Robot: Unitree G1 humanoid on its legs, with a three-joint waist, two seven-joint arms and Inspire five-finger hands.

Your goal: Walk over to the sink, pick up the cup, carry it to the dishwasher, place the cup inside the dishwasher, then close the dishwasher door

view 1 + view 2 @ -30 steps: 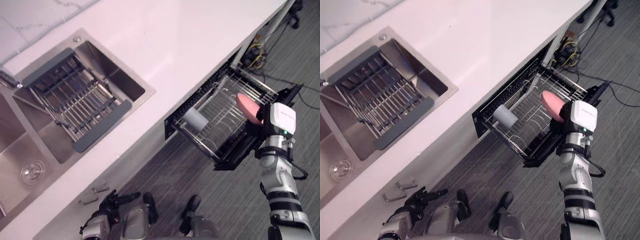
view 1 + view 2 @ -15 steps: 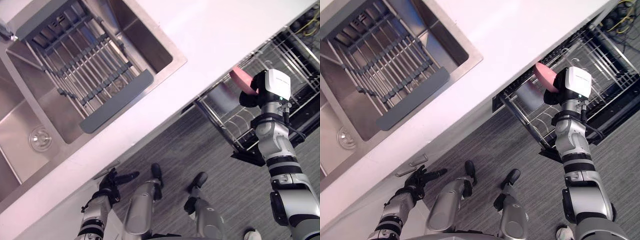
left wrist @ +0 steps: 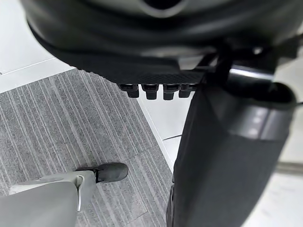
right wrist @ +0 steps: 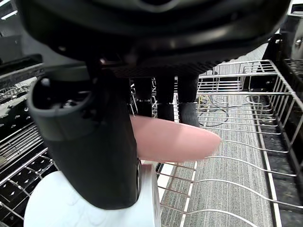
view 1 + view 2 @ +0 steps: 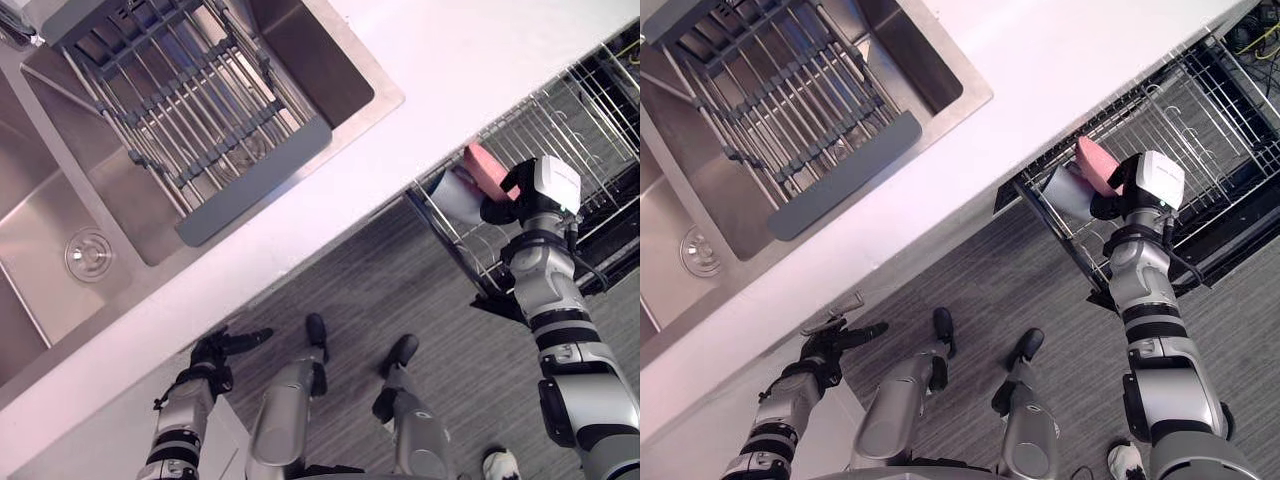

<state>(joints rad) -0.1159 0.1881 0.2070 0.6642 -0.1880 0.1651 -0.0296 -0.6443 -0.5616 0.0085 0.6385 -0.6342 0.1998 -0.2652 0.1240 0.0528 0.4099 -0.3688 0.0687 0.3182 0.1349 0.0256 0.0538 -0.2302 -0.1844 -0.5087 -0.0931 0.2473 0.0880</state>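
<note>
You get bright, even light from overhead in both eye views. The white worktop (image 5: 480, 60) takes most of it and burns out to a flat glow with no surface detail. The steel sink (image 5: 40, 220) gives a soft sheen, while the basin wall under the draining rack (image 5: 190, 110) falls into shadow. The floor (image 5: 400, 280) is evenly lit, with no hard shadows. The dishwasher (image 5: 1230, 215) stays dark inside, and its wire basket (image 5: 1170, 120) catches thin bright lines. In the wrist views, the right hand (image 4: 90, 142) and left hand (image 3: 156, 42) read as near-black masses. The cup (image 4: 52, 208) glares white.
</note>
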